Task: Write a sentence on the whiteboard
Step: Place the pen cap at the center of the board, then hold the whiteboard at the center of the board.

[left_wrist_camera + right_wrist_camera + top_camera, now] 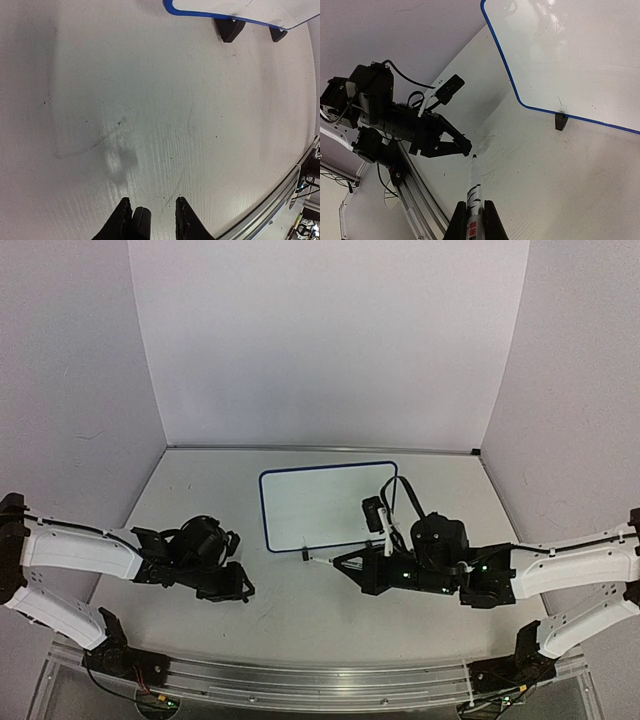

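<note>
The whiteboard (325, 505) stands tilted at the table's middle, blue-rimmed with black clip feet (230, 29); its face (560, 55) looks plain white and the sentence is not in view. My right gripper (475, 203) is shut on a white marker (474, 180), whose uncapped tip (305, 556) points left, just before the board's near-left corner. My left gripper (153, 200) hovers low over bare table, left of the board (240, 7). Its jaws stand apart. A small black cap-like piece (141, 222) rests against the left finger, with a gap to the other finger.
An aluminium rail (300, 680) runs along the near edge, under both arm bases. White walls close the back and both sides. The left arm (420, 135) points at the marker tip, a short way from it. The tabletop (150, 100) carries faint scratches.
</note>
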`<action>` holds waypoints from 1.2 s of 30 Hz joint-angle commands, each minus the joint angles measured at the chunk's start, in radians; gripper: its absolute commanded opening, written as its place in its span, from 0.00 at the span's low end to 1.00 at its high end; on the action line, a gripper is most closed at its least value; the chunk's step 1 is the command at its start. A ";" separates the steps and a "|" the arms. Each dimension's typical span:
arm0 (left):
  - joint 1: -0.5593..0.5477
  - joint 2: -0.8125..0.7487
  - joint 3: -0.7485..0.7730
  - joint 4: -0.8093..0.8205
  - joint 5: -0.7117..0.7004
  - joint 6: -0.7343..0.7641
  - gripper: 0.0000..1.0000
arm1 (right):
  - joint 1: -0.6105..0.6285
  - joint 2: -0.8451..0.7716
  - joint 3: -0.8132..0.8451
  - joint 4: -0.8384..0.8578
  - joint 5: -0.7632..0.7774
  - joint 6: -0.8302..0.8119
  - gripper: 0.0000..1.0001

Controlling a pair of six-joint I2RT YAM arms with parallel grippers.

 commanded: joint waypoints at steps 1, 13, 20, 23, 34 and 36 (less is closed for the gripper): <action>0.008 0.023 0.030 -0.003 0.011 0.025 0.38 | 0.000 0.018 0.043 0.008 -0.009 -0.003 0.00; 0.027 -0.005 0.043 -0.054 -0.008 0.052 0.77 | 0.000 0.041 0.070 -0.008 0.000 -0.007 0.00; 0.139 -0.071 0.170 -0.211 0.084 0.223 0.88 | -0.002 0.021 0.087 -0.017 0.018 -0.025 0.00; 0.233 -0.061 0.271 -0.298 0.172 0.354 0.89 | -0.032 0.018 0.091 -0.015 0.010 -0.055 0.00; 0.383 0.176 0.652 -0.374 0.341 0.762 0.88 | -0.187 0.058 0.100 0.138 -0.144 -0.128 0.00; 0.390 0.213 0.682 -0.360 0.358 0.799 0.87 | -0.194 0.067 0.114 0.149 -0.150 -0.141 0.00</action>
